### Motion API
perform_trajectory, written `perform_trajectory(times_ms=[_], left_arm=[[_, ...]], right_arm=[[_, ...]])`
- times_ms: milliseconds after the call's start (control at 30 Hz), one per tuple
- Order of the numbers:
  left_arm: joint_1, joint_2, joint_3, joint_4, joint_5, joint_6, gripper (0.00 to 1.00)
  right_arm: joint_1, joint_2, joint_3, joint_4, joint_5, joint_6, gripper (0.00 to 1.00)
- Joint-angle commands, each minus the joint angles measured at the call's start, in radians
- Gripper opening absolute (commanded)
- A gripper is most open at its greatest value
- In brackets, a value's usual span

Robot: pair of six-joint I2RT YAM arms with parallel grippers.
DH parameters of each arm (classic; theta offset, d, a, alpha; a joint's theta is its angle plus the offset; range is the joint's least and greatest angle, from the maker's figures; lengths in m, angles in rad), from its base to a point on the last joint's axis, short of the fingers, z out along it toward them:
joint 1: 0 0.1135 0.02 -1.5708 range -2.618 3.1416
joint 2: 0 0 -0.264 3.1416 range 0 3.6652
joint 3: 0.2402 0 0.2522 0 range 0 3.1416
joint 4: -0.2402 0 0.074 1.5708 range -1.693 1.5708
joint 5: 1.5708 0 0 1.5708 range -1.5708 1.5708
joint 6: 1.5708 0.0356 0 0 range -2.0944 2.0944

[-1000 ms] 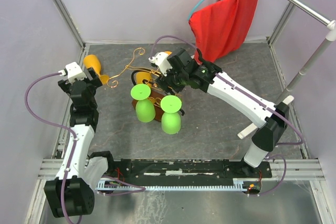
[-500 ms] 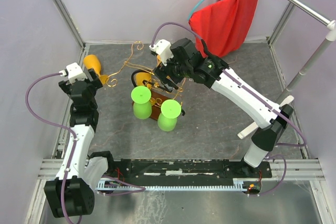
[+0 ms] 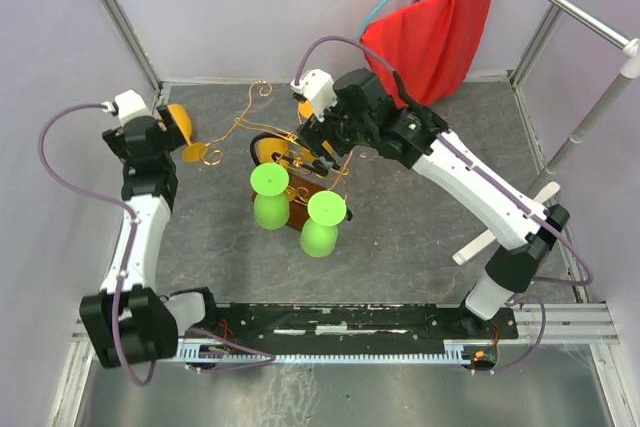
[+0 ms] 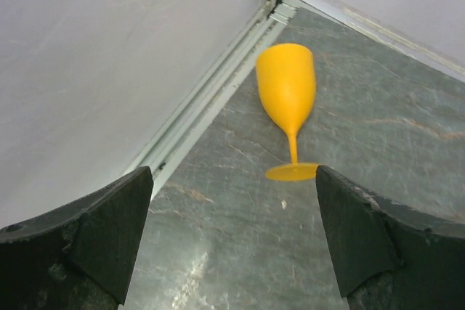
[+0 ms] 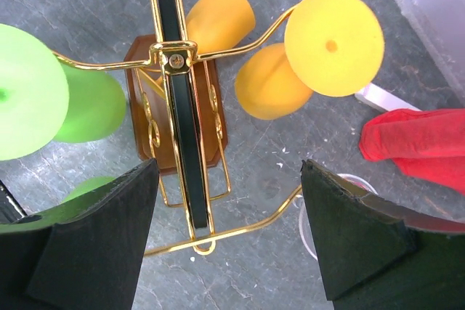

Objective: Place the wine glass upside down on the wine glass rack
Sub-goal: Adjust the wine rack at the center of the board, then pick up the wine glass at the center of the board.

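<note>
**Step in hand (judged):** approach for pickup, with nothing gripped on either side.

**Orange wine glass** [image 4: 287, 88]: on its side on the desk [image 4: 378, 128], close to the far-left corner and the wall rail. Bowl toward the corner, foot toward the rack. Apart from the rack, though near one curled wire tip.

**Left jaws:** spread wide and empty, hovering short of the glass. Stem and foot framed between the two fingers [image 4: 109, 230] in the wrist view.

**Right jaws:** spread wide and empty, poised above the wine glass rack [image 5: 174, 56], black loop handle [image 5: 180, 128] in line below.

**Rack contents:** two green glasses [image 3: 272, 209] hung foot-up on the near side and one orange glass [image 5: 334, 43] on the far-right side. Far-left wire arms [image 3: 262, 94] bare.

**Next move (judged):**
- Lower and advance the left jaws, then close across the bowl or upper stem.
- Lift, turn foot-up, and slide the stem into a bare wire arm until the foot rests on the wire.

**Handling notes (judged):**
- Round bowl likely to roll under a one-sided touch, so a centred grip is advised.
- Stem thin.
- Right arm [image 3: 470, 182] over the rack, possibly in the way of delivery.
</note>
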Motion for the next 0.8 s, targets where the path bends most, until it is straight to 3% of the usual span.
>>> perform_trajectory(times_ms=[0,167,400,767], left_arm=[[0.093,0.123,0.148,-0.133,0.055,-0.102,0.99],[0.180,0.268,0.244,-0.158,0.225,-0.034,0.99],[0.201,0.463,0.399,-0.218,0.499,0.032,0.99],[0.199,0.689,0.569,-0.271,0.492,-0.093,0.99]], right_arm=[[-0.005,-0.132,0.004,0.045,0.013,-0.003,0.87],[-0.005,-0.167,-0.007,0.049,0.070,-0.002,0.87],[-0.008,-0.155,0.020,0.036,0.121,-0.011,0.87],[-0.015,-0.150,-0.009,0.033,0.157,-0.016,0.87]])
